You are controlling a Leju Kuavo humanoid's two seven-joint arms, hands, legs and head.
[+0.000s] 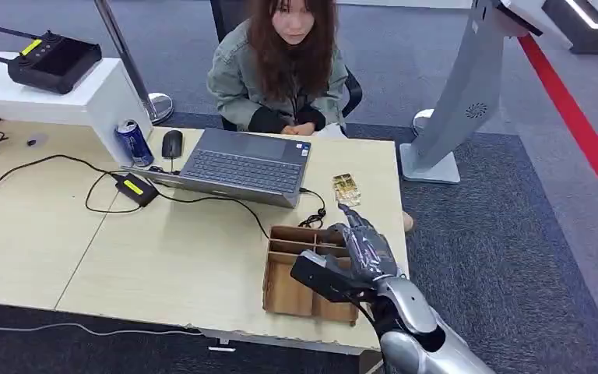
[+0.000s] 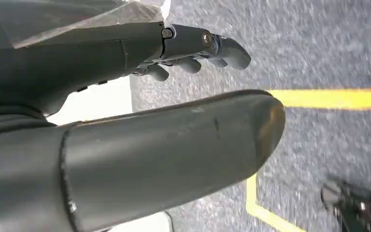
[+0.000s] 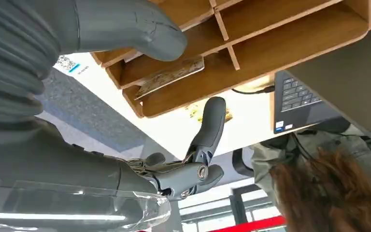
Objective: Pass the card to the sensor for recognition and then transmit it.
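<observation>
No word, number or brand can be read here. The small stickers on the grey open laptop [image 1: 245, 165], the print on the blue drink can [image 1: 134, 142] and the yellow label on the black power adapter [image 1: 135, 188] are too small.

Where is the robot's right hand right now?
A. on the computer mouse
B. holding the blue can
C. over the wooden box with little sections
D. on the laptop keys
C: the right hand hovers over the divided wooden box at the table's near edge, away from the laptop.
</observation>
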